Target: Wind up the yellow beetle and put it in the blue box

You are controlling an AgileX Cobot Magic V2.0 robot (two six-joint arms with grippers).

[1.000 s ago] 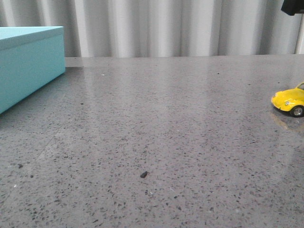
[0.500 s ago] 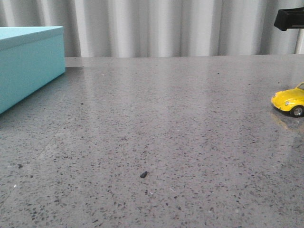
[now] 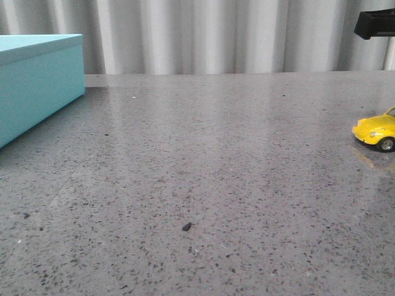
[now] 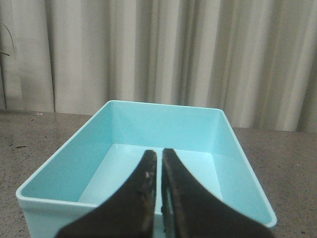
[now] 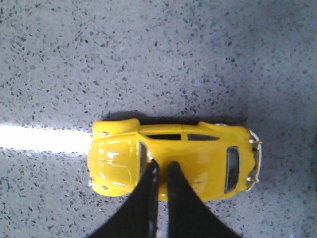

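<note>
The yellow beetle (image 3: 375,131) stands on its wheels at the right edge of the front view, partly cut off. In the right wrist view the beetle (image 5: 203,151) lies straight below my right gripper (image 5: 162,166), which is shut, empty and apart from the car. A black part of my right arm (image 3: 375,23) shows high above the car. The blue box (image 3: 37,86) stands at the far left. In the left wrist view the box (image 4: 163,124) is open and empty inside. My left gripper (image 4: 159,152) is shut and empty over its near rim.
The grey speckled tabletop (image 3: 203,154) runs between the box and the car. A pale pleated curtain (image 3: 203,37) hangs behind the table's far edge. A small dark speck (image 3: 186,226) lies near the front middle.
The black part of my right arm has come down and a little left into the top right corner. The beetle and the box have not moved.
</note>
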